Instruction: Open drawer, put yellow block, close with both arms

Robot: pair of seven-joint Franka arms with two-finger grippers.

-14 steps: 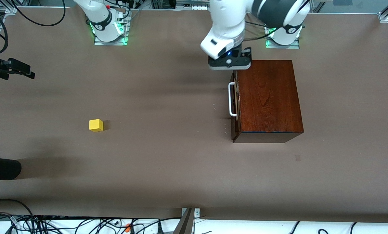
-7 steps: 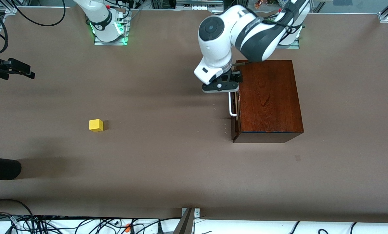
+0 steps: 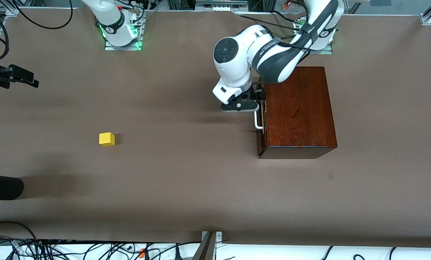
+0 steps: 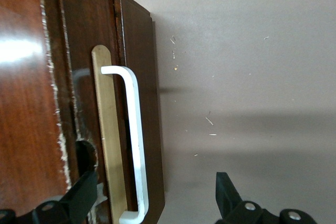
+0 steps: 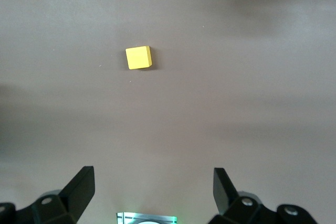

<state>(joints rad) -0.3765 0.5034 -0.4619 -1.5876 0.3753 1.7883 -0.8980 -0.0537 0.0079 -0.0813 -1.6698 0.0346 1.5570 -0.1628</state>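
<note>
The dark reddish-brown wooden box (image 3: 298, 112) stands toward the left arm's end of the table. Its drawer is shut, dark front (image 3: 261, 137) and white bar handle (image 3: 258, 121) facing the right arm's end. My left gripper (image 3: 249, 104) is low at the handle's end farthest from the front camera. In the left wrist view it (image 4: 155, 184) is open and straddles the handle (image 4: 135, 145), one finger (image 4: 84, 190) over the box, the other (image 4: 226, 187) over the table. The yellow block (image 3: 107, 139) lies alone toward the right arm's end. My right gripper (image 5: 152, 182) is open and empty, high over the table with the block (image 5: 138, 57) below.
My right gripper (image 3: 13, 76) juts in at the right arm's end of the table. A black rounded object (image 3: 2, 187) lies at that end, nearer the front camera. Cables (image 3: 56, 249) run along the front edge. Bare table lies between block and box.
My left arm has come down and moved along the drawer front toward the front camera, bringing its gripper from the box's corner to the handle. The block and box have not moved.
</note>
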